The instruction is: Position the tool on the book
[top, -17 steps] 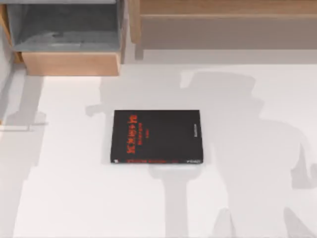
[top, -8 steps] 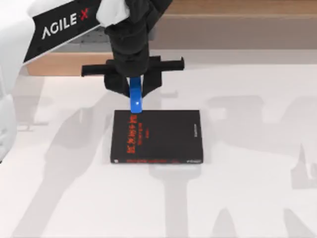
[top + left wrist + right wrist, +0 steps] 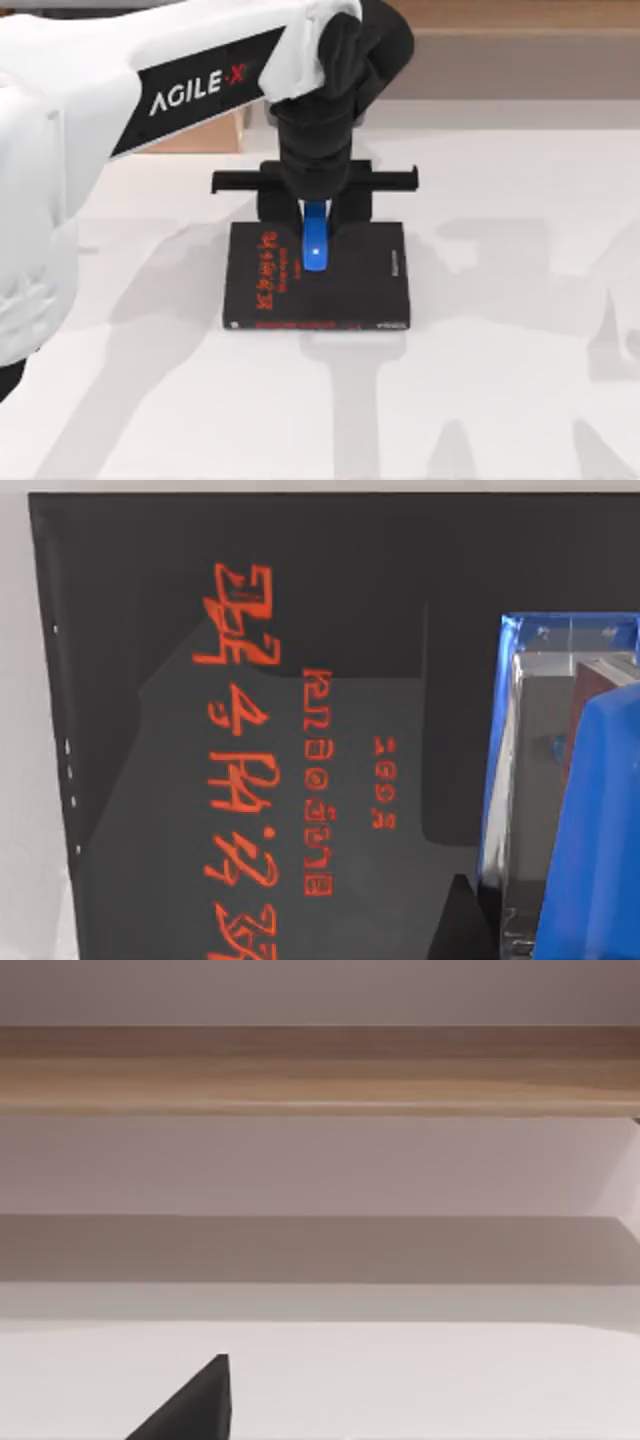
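Left gripper [image 3: 316, 222] is closed on the tool [image 3: 316, 243], hanging over the book [image 3: 350, 290], which lies flat mid-table. Risk: released from height, the slim glossy bar may bounce or slide toward the book's far edge. Right arm is parked.

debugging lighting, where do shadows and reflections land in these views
Top view: broad soft arm shadows cross the white table around the book. Left wrist view: a grey reflection sits on the book's glossy cover beside the tool. Right wrist view: a shadow band lies under the wooden ledge.
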{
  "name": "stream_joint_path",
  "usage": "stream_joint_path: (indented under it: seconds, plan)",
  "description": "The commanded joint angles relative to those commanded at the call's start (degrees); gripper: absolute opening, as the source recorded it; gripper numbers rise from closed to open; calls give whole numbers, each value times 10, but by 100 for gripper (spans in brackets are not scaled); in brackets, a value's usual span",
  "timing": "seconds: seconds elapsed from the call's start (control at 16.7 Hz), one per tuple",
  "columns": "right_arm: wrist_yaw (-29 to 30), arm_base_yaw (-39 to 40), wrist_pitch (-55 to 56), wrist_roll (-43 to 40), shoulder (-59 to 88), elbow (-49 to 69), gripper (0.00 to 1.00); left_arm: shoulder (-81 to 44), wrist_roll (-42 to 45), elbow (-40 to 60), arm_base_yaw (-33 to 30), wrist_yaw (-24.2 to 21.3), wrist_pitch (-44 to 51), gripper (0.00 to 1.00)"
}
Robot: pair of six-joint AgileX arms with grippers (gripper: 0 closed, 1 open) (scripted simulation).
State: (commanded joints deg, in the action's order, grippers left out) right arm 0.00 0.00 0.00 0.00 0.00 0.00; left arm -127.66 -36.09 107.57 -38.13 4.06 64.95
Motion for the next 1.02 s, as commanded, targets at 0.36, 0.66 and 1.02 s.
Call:
stream_joint_path:
  seconds: [0.36, 0.66, 1.02]
  plan:
    - [0, 0, 0, 0, 0, 0, 100, -12, 2, -29, 2, -1, -41, 0]
    - [0, 0, 0, 0, 0, 0, 100, -17, 3, -41, 2, 0, -58, 0]
    - [0, 0, 0, 0, 0, 0, 100, -17, 3, -41, 2, 0, -58, 45]
